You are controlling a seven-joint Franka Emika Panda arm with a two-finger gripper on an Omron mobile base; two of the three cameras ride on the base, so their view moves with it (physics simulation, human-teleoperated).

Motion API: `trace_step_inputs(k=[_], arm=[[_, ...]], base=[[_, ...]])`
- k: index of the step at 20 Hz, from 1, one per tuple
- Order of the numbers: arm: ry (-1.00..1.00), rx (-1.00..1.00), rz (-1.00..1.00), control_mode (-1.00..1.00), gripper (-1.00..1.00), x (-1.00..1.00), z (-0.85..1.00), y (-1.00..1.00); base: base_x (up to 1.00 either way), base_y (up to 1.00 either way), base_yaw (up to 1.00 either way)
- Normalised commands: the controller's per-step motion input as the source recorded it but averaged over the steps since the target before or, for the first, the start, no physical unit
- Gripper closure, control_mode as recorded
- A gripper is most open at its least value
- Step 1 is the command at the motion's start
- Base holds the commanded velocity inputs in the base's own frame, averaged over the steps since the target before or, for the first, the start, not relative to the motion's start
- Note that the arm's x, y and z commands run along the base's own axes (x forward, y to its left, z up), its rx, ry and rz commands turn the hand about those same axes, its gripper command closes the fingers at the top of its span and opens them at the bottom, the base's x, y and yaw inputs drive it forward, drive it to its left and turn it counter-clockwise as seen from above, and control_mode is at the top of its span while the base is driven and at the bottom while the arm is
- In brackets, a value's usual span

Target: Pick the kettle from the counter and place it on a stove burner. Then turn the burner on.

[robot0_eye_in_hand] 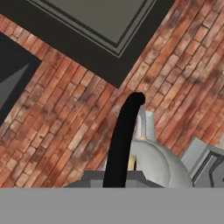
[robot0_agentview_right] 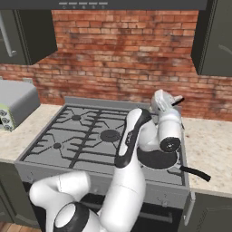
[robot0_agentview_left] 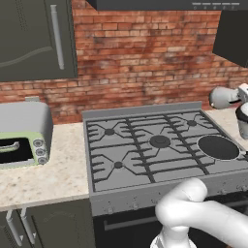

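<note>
One kettle [robot0_eye_in_hand: 153, 164], silver-grey and rounded, sits just in front of our hand camera, its thin black arched handle rising from between our fingertips, with the brick wall and a dark cabinet behind it. Our gripper [robot0_eye_in_hand: 117, 181] is closed tight on that handle, so we judge the pick to be made. In the right base view our white arm reaches over the right side of the stove, the hand lifted near the back wall above the black frying pan [robot0_agentview_right: 156, 158]; from here the arm hides the kettle. At the right edge of the left base view the hand hovers over the beige counter [robot0_agentview_left: 38, 179], past the stove. What is left, as we judge it: carry the kettle to the small stove burner [robot0_agentview_left: 118, 165], whose grate stands bare, set it down, let go, then turn a knob on the stove front. The green-fronted toaster oven [robot0_agentview_left: 22, 140] stands well apart on the left.
</note>
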Motion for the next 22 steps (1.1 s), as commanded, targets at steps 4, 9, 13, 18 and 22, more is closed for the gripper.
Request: trace_step_inputs(k=[4,9,13,18,22], arm=[[0.0,0.0,0.0,-1.0,1.0,0.0,0.66,1.0],[0.2,-0.03,0.0,-1.0,1.0,0.0,0.68,1.0],[0.45,-0.13,0.0,-1.0,1.0,0.0,0.36,1.0],[0.64,-0.21,0.02,-1.0,1.0,0.07,0.06,0.96],[0.61,-0.18,0.04,-1.0,1.0,0.11,0.0,0.65]], base=[[0.0,0.0,0.0],[0.0,0.0,0.0],[0.0,0.0,0.0],[0.0,0.0,0.0],[0.0,0.0,0.0]])
